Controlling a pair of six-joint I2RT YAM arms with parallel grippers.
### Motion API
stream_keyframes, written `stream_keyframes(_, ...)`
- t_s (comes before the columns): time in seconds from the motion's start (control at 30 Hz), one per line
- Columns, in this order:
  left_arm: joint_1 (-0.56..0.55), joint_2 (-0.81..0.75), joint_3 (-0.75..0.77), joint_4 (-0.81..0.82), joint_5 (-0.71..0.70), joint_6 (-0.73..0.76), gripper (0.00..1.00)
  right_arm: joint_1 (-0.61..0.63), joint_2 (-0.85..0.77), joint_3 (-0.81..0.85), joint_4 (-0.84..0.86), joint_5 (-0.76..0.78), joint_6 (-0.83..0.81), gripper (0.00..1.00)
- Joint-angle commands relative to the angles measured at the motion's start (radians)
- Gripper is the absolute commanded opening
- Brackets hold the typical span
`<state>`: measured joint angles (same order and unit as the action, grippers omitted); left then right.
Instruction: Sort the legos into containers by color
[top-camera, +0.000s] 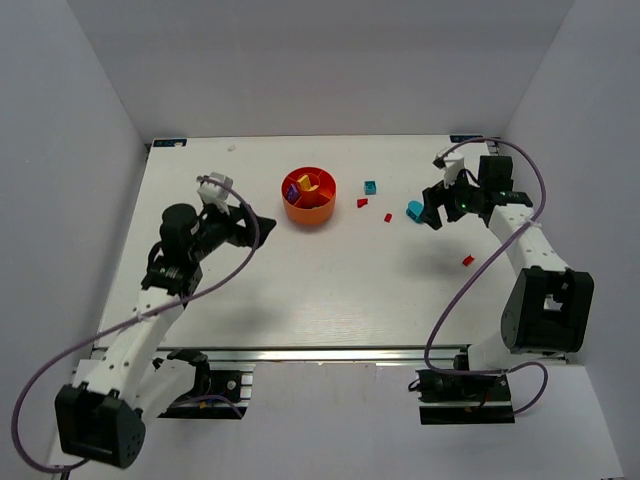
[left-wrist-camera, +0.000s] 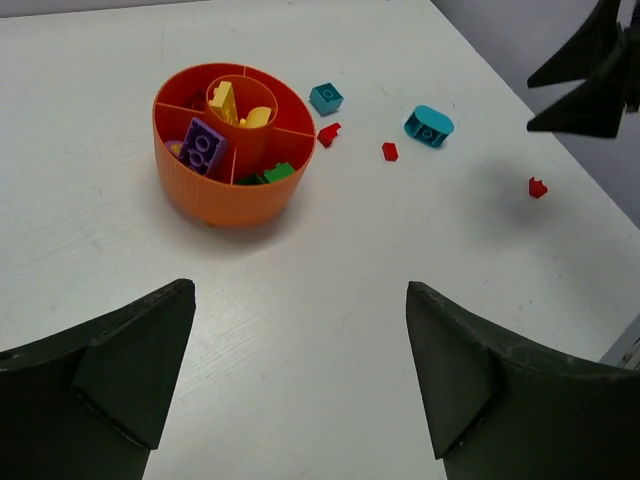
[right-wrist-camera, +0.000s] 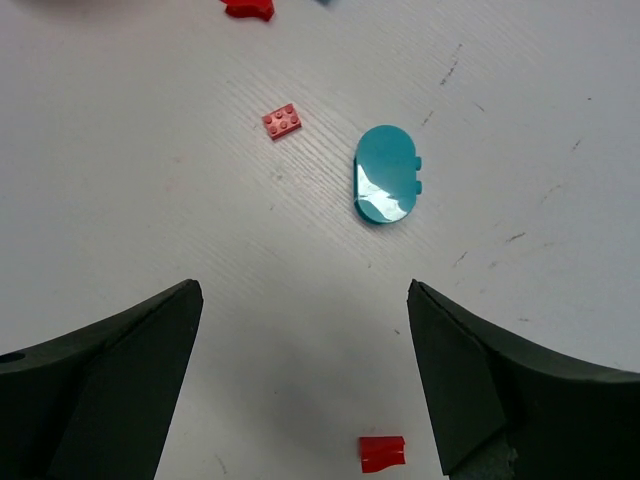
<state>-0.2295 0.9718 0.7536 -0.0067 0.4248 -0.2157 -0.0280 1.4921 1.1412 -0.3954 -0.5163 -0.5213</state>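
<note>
Though glossy, rounded cyan lego (right-wrist-camera: 385, 187)

White table (top-camera: 300, 290), pale walls (top-camera: 60, 150), metal rail (top-camera: 300, 353) at near edge

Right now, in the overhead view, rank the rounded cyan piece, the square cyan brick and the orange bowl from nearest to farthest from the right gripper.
From the right gripper:
1. Rounded cyan piece, just to its left.
2. Square cyan brick, farther left, toward the back.
3. Orange bowl, farthest left, near mid-table.
</note>
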Motion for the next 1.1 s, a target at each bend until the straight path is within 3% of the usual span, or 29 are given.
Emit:
stream_keyframes(0.0, -0.016, -0.116, -0.063, -0.018, -0.06, 0.025, 0.96, 0.017, 0.045, 0.081, -0.02, 0.094, 0.015, 0.88)
stream_keyframes(0.13, -0.016, -0.143, -0.054, -0.049, -0.052, 0.035, 0.95, 0.086, 0.146, 0.175, -0.115, 0.047, -0.069, 0.76)
stream_keyframes(0.27, -0.016, -0.162, -0.05, -0.058, -0.058, 0.038, 0.93, 0.14, 0.232, 0.262, -0.198, -0.011, -0.172, 0.69)
stream_keyframes(0.47, -0.016, -0.173, -0.039, -0.078, -0.077, 0.053, 0.93, 0.161, 0.344, 0.426, -0.267, 0.036, -0.088, 0.61)
stream_keyframes(0.5, -0.016, -0.173, -0.042, -0.075, -0.075, 0.052, 0.92, 0.161, 0.347, 0.436, -0.273, 0.083, -0.069, 0.57)
stream_keyframes(0.53, -0.016, -0.173, -0.043, -0.072, -0.07, 0.05, 0.92, 0.158, 0.346, 0.437, -0.279, 0.125, -0.039, 0.41)
stream_keyframes(0.57, -0.016, -0.173, -0.043, -0.07, -0.07, 0.052, 0.92, 0.154, 0.339, 0.433, -0.29, 0.163, 0.024, 0.38)
stream_keyframes(0.7, -0.016, -0.17, -0.036, -0.073, -0.04, 0.049, 0.92, 0.103, 0.19, 0.249, -0.263, 0.297, 0.07, 0.45)
stream_keyframes(0.83, -0.016, -0.182, -0.04, -0.052, 0.005, 0.03, 0.92, 0.048, 0.01, 0.101, -0.247, 0.392, 0.119, 0.73)
stream_keyframes(0.97, -0.016, -0.194, -0.042, -0.044, 0.019, 0.021, 0.92, -0.003, -0.021, 0.036, -0.302, 0.433, 0.109, 0.76)
stream_keyframes(1.07, -0.016, -0.202, -0.045, -0.038, 0.022, 0.016, 0.92, -0.053, -0.027, 0.012, -0.333, 0.435, 0.118, 0.68)
